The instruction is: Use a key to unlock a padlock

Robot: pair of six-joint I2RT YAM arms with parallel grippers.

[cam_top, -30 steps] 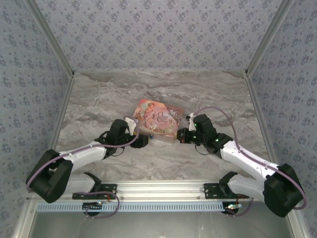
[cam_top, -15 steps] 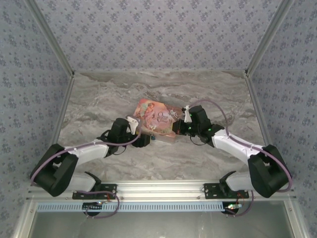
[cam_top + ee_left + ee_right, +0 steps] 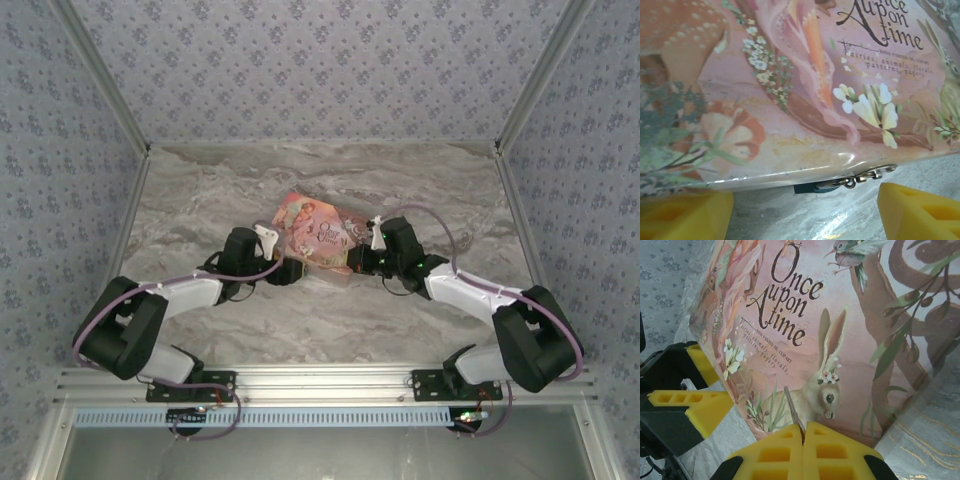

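The right gripper (image 3: 803,431) had its yellow pads pressed together on the key (image 3: 792,409), a thin silvery sliver standing up from the seam between them, in front of the pink box (image 3: 840,315). The padlock (image 3: 813,187) hung at the box's lower front edge, its teal body tucked just under the lid rim and a silvery link trailing off to one side. The left gripper (image 3: 805,202) stood spread on either side of it, apparently touching neither lock nor box.

The likeliest trouble was the lock itself. It was unheld and dangling, so a push from the key would probably have swung it away rather than let the tip enter. The pinch on the key looked narrow, and a tip striking off the keyway could have twisted the sliver or slipped it out. A hard nudge might also have slid the box across the counter (image 3: 200,200).

The keyway was not visible, most of the lock body lay under the rim, and the held end of the key was buried between the pads. From above, lock and key were too small to make out
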